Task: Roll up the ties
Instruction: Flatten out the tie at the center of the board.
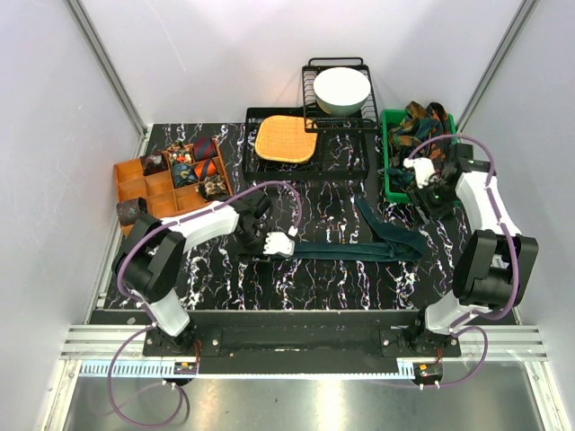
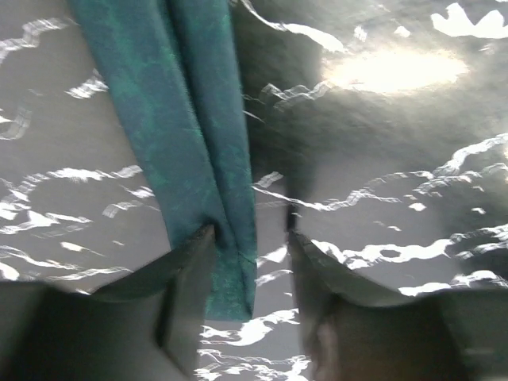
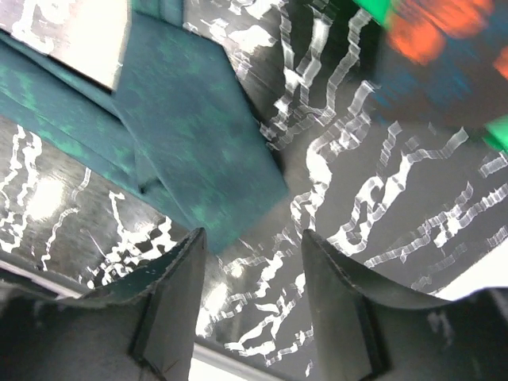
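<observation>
A plain dark teal tie (image 1: 346, 250) lies flat across the black marble table, its wide end at the right and a narrower part angled toward the back left. My left gripper (image 1: 279, 242) is open, low over the tie's narrow end. In the left wrist view the tie (image 2: 194, 143) runs down between the fingers, its tip against the left finger (image 2: 178, 290); the left gripper (image 2: 251, 266) holds nothing. My right gripper (image 1: 422, 184) is open and empty beside the green bin. In the right wrist view the right gripper (image 3: 252, 270) hovers just past the tie's wide tip (image 3: 202, 155). Patterned ties (image 1: 422, 121) fill the bin.
An orange divided organizer (image 1: 126, 171) at the left holds several rolled ties (image 1: 189, 166); a dark roll (image 1: 131, 212) sits in its front left corner. At the back are a black tray (image 1: 305, 177) with an orange woven mat (image 1: 286, 139), a wire rack (image 1: 310, 67) with a white bowl (image 1: 341, 90), and the green bin (image 1: 387, 148).
</observation>
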`<state>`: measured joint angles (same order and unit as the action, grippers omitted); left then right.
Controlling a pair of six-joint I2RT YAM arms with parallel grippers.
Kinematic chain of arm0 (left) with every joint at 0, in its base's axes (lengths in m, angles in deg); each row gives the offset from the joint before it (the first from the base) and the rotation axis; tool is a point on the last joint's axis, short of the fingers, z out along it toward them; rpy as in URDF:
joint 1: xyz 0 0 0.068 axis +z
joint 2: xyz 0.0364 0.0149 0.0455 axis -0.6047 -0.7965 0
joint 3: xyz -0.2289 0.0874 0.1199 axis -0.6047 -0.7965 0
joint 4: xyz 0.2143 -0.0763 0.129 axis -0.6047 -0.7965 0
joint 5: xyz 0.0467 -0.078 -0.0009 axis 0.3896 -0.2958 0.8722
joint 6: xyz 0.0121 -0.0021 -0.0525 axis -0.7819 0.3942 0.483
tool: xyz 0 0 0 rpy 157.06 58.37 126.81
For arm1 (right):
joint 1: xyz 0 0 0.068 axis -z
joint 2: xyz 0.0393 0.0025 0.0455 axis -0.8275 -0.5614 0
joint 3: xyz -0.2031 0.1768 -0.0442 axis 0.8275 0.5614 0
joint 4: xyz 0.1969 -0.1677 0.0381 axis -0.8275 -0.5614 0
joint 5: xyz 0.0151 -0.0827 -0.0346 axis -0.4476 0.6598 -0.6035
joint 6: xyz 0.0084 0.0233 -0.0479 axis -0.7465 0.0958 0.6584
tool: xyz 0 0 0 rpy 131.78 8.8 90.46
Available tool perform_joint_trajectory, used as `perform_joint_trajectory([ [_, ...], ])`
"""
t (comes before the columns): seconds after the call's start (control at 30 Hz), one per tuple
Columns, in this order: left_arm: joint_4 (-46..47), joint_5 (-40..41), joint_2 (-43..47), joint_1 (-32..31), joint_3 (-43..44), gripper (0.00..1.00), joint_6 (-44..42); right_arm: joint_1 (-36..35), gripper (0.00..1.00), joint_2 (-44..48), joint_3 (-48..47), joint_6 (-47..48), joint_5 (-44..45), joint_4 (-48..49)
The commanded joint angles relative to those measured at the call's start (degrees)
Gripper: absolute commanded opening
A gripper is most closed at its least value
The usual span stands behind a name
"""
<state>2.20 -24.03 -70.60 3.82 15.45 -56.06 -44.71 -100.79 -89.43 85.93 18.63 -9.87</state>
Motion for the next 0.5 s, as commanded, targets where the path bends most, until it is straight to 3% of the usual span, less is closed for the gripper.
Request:
perform_joint_trajectory([
  [0.0, -2.51, -1.71, 3.81, 0.08, -0.64, 0.54, 4.26, -6.29, 0.55, 1.33, 3.08, -3.37, 2.50, 3.95],
  [0.03, -2.51, -2.32, 4.08, 0.08, -0.47, 0.59, 4.61, -7.61, 0.55, 1.07, 3.44, -3.64, 4.70, 5.53],
  [0.17, -2.07, -2.86, 4.61, 0.25, 1.20, 0.67, 5.32, -13.76, 0.59, -1.21, 2.22, -5.49, 7.61, 6.61],
  [0.27, -1.02, -3.04, 3.48, 0.51, 2.34, 0.69, 5.84, -16.49, 0.65, -3.32, 0.28, -7.59, 7.09, 6.52],
  [0.47, 1.53, -1.90, 0.05, 1.04, 4.10, 0.69, 7.60, -23.52, 0.65, -6.22, 0.88, -13.30, 8.58, 7.92],
])
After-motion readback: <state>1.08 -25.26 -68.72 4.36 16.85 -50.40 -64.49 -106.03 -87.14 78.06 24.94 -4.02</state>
